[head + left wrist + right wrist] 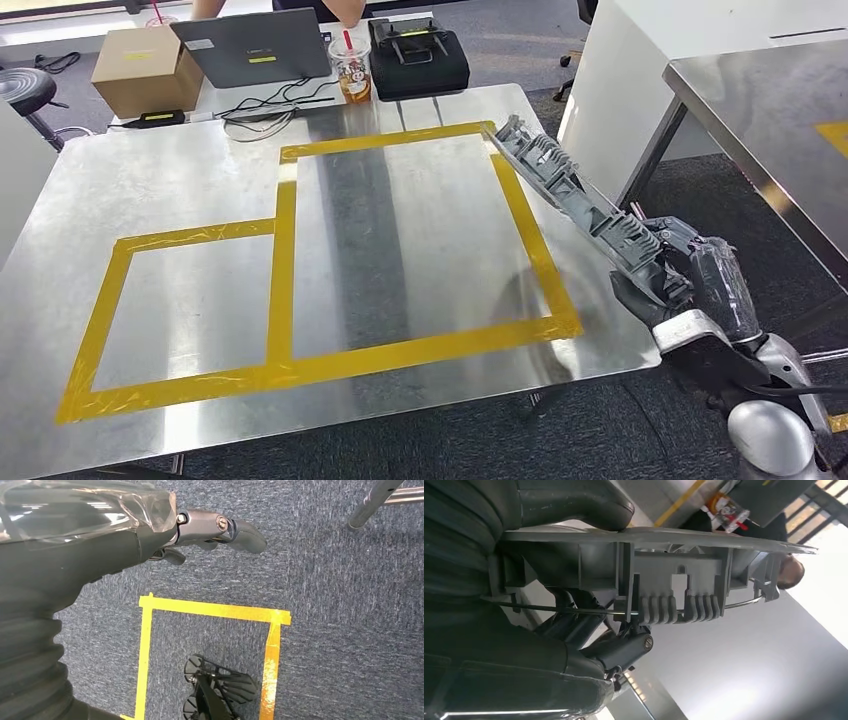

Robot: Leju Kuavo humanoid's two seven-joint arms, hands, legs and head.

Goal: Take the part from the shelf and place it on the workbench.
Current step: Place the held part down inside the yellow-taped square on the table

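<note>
Right hand (690, 285), lower right of frame: grips one end of the long grey part (570, 190); part slants above the workbench (180, 170) right edge | Left hand (200, 535): holds nothing, fingers loosely extended above carpet (340, 605)

bench (200, 190): brushed metal, shiny, faint scuffs | tape (283, 260): glossy yellow, wrinkled | part (570, 190): matt grey moulded plastic, ribbed | box (145, 70): plain brown cardboard | floor (340, 605): rough blue-grey carpet | right hand (690, 280): dark matt fingers (640, 300), clear glossy film over the back
</note>
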